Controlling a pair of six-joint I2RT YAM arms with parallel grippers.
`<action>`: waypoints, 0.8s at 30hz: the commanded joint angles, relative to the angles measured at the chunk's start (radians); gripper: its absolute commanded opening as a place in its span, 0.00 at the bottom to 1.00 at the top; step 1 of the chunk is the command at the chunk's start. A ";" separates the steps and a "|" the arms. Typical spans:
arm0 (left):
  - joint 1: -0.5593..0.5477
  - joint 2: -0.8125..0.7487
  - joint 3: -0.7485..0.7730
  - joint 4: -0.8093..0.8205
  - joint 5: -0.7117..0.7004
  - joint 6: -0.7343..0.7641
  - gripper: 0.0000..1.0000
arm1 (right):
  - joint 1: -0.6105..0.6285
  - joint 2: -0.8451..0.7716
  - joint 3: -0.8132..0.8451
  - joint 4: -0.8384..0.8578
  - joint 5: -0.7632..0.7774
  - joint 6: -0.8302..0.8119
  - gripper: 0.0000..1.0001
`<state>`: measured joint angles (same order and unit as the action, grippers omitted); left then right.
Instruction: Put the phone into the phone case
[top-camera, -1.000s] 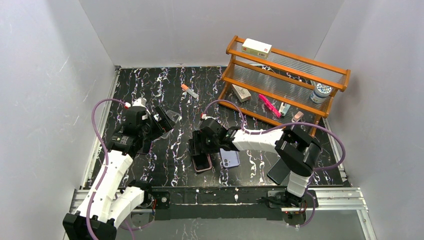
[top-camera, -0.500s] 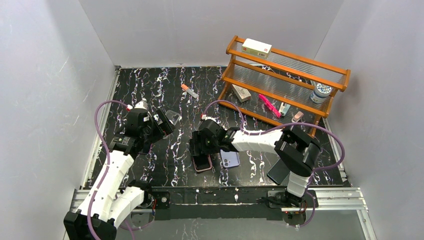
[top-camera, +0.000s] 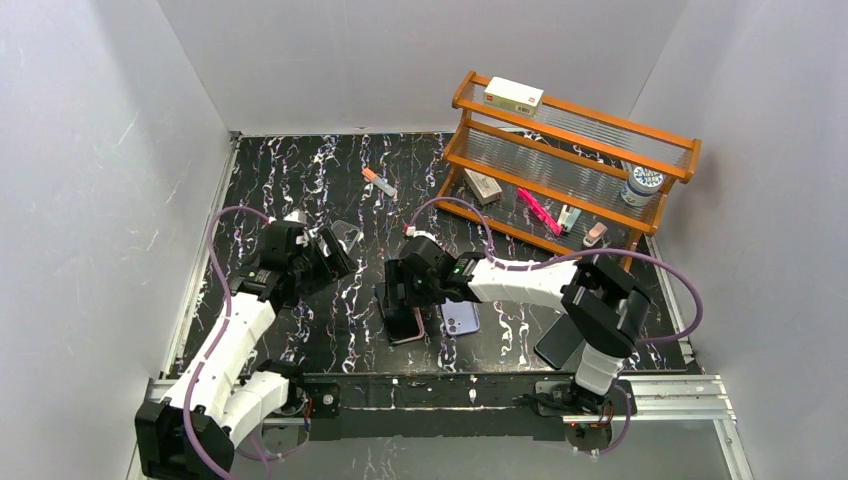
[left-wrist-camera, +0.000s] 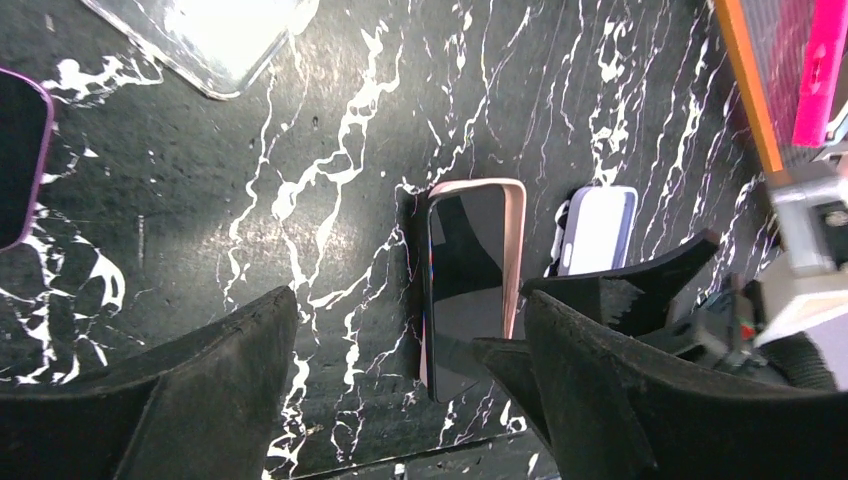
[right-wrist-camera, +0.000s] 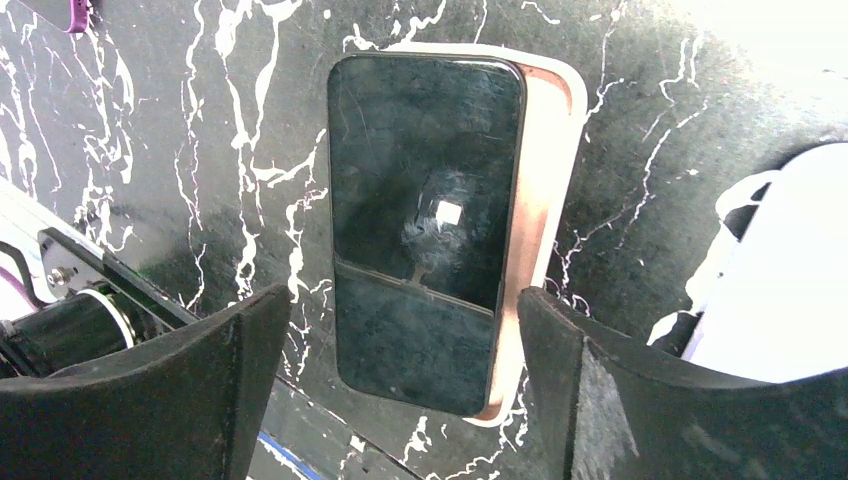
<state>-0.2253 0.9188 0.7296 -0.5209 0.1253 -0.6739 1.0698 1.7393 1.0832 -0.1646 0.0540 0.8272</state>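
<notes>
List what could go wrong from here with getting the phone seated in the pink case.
1. The phone lies offset on the pink case, with a strip of case bare along one side. A downward press may wedge an edge outside the lip.
2. The right gripper is open astride the phone. A nudge could slide phone and case toward the lavender item close by.
3. The left gripper, also open, faces the same spot. The arms might collide.
</notes>
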 joint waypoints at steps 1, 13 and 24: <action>0.004 0.011 -0.060 0.053 0.100 -0.006 0.79 | 0.000 -0.079 0.025 -0.028 0.039 -0.029 0.88; 0.001 0.044 -0.303 0.325 0.321 -0.187 0.51 | -0.046 -0.108 -0.073 0.013 0.021 -0.031 0.62; -0.012 0.111 -0.392 0.475 0.369 -0.264 0.40 | -0.119 -0.118 -0.180 0.129 -0.124 -0.004 0.52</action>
<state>-0.2264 1.0092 0.3626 -0.1081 0.4496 -0.9070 0.9699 1.6573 0.9379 -0.1177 0.0021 0.8089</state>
